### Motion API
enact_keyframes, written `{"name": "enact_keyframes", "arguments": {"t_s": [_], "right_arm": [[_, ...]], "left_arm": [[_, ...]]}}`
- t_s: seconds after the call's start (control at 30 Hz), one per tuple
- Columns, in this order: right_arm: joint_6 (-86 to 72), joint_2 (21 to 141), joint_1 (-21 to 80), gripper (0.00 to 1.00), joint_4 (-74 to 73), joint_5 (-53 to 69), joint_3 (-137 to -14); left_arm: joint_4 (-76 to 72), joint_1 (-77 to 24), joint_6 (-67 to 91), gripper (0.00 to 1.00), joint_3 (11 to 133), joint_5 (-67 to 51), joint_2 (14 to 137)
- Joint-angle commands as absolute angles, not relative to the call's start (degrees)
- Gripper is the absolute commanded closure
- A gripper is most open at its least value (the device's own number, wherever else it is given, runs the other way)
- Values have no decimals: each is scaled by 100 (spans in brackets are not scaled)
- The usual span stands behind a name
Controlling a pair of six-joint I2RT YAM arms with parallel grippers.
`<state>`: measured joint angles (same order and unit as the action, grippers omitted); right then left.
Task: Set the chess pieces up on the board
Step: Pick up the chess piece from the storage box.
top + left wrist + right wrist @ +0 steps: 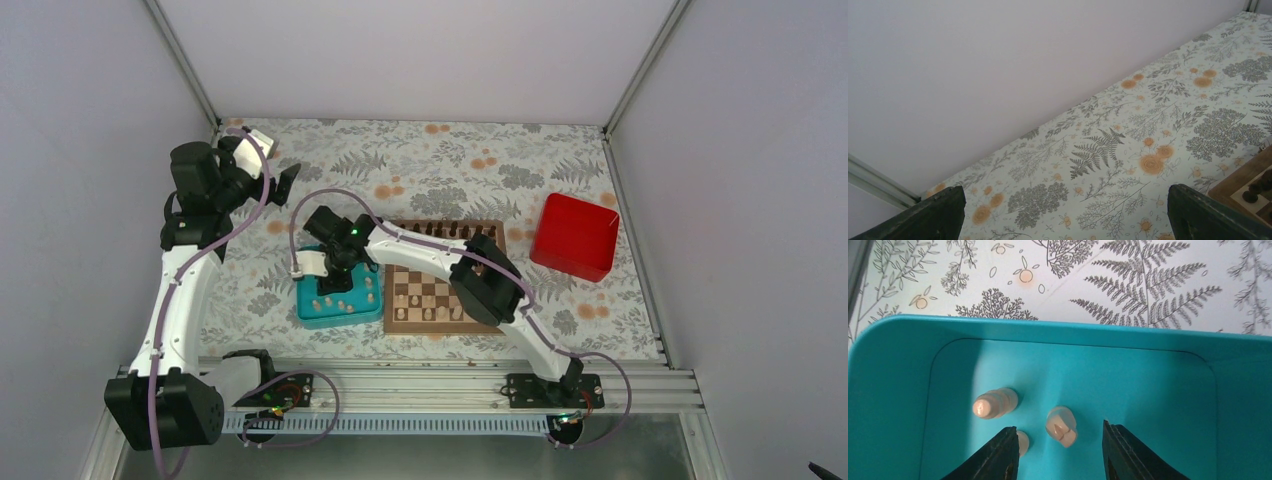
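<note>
The wooden chessboard lies mid-table, with dark pieces on its far row and several pale chess pieces on its near rows. More pale pieces stand in the teal tray left of the board. My right gripper is open, low inside the tray, jaws either side of a pale notched piece. Another pale piece stands to its left, and a third sits against the left finger. My left gripper is open and empty, raised at the far left; a corner of the board shows.
A red square box stands right of the board. The floral cloth covers the table, with white walls on three sides. The metal rail carrying the arm bases runs along the near edge.
</note>
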<state>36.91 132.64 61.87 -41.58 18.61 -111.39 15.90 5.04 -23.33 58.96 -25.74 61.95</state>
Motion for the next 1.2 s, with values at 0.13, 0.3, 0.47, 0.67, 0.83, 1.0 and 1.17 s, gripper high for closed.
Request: {"name": "enact_keyframes", "arguments": {"t_s": [0.13,0.3,0.47,0.67,0.83,1.0,1.17], "right_arm": [[3774,13596,6244,57,-4039,1872,-11405],[3780,13652,6249,67,-4023,1949,-11439],[3781,13632,6242,89,-4025,1910,-11462],[3814,13406,6233,96,-4171,1782,-11334],[3745,12540,6081,96,-4016,1622,-10712],[3552,11220,5635,96,-3976,1529,-9883],[3498,9906,5049,96,-3965,1454,-8834]], "left_arm": [[1468,527,-2287,0,5858,-2705,6075],[1468,527,-2294,0,5862,-2694,6086],[1466,522,-2294,0,5859,-2696,6097],[1476,527,-2303,0,5869,-2702,6111],[1476,527,-2303,0,5884,-2678,6118],[1485,527,-2302,0,5901,-2614,6115],[1468,533,-2295,0,5923,-2525,6129]]}}
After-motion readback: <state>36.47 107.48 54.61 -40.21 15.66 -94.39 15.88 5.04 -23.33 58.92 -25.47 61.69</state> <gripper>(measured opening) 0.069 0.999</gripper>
